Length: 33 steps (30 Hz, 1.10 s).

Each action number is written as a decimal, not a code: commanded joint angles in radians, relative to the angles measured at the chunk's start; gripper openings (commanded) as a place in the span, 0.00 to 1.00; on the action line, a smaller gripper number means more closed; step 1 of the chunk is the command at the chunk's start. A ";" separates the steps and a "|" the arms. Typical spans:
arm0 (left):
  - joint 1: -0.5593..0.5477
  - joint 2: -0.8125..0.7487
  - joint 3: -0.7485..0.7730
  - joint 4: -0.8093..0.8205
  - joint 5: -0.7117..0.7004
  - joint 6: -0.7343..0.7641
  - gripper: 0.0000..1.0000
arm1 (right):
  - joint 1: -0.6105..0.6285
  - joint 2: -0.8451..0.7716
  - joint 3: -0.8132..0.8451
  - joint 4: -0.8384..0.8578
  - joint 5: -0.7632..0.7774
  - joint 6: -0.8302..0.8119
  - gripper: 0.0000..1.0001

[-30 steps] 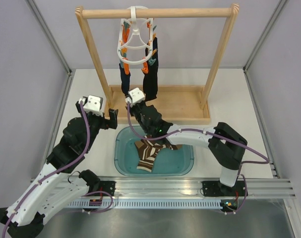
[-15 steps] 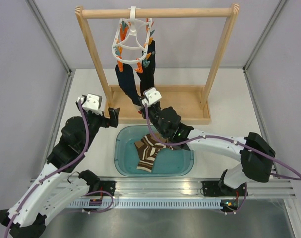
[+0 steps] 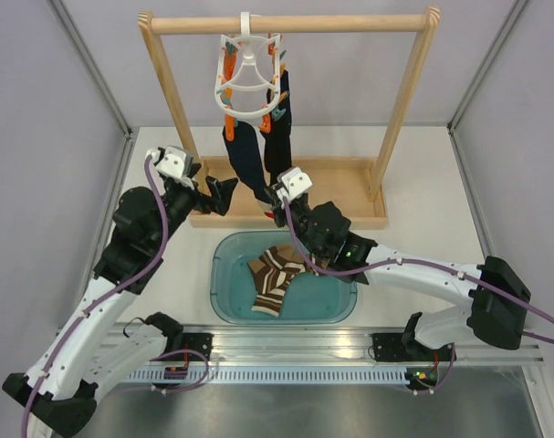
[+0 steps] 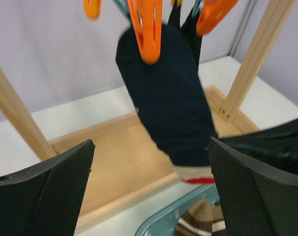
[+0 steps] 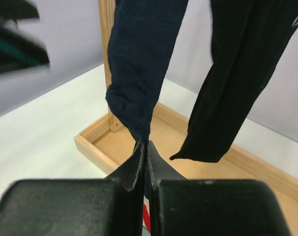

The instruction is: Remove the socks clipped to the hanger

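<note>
We list the hanger, a white oval ring, hooked over the top bar of the wooden frame by the far edge of the surface. Orange pegs dangle from its ring.

- Navy sock: pegged at the ring's left side and hanging slantwise towards the right. Its lower end is pinched in the right claw, whose fingers are pressed together on the fabric well above the frame's base tray.
- Black sock: pegged at the ring's right side and hanging free beside the navy one. We see no claw on it.
- Striped socks, brown, tan and white: lying in the teal basin at the middle of the near edge.
- Left claw: fingers spread wide and holding nothing. It sits by the frame's left post and faces the navy sock.
</note>
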State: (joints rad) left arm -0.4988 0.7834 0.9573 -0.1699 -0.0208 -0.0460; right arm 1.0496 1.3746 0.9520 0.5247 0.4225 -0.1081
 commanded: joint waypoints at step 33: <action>0.327 0.349 0.222 0.633 0.725 -0.673 0.99 | -0.003 -0.204 -0.107 -0.049 -0.028 0.058 0.01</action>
State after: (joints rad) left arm -0.1780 1.1206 1.1095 0.4183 0.6430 -0.6304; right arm 1.0496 1.1992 0.8490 0.4610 0.3996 -0.0631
